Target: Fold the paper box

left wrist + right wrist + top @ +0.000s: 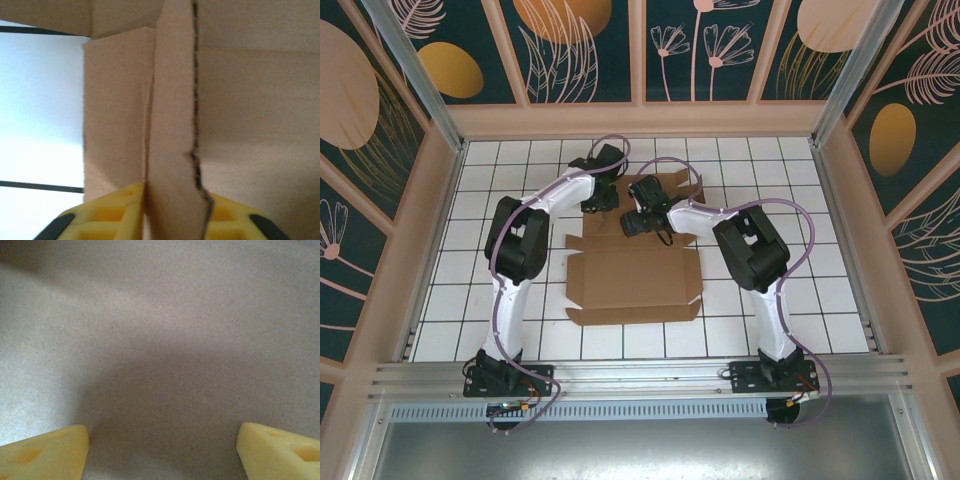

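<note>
The box [630,280] lay in the middle of the white tiled worktop [532,301], between the two arms. Most of it was flat. The near part was a wide brown sheet with small tabs at the sides. The far part, under the arms, looked partly lifted, but the arms hid a lot of it.

The left end effector [175,196] was at the far left side of the box. It was pinching a flap [172,100] that stood up on its edge. One yellow finger pressed on each side of the card, with no gap to see. Beside that flap stood another strip of card, and the white worktop showed past it on the left.

The right end effector [162,430] was over the far middle of the box. Its yellow fingers were spread wide apart and held nothing. Plain brown card lay close below them. I could not tell if the fingers touched it.

I think the job was at an early step: lifting a side flap and bending it on its crease. Most of the folds were not done yet. Next, the left arm would need to tip the flap over along the crease without tearing it. The right arm would likely need to press the flat card down so the box did not slide or lift.
</note>
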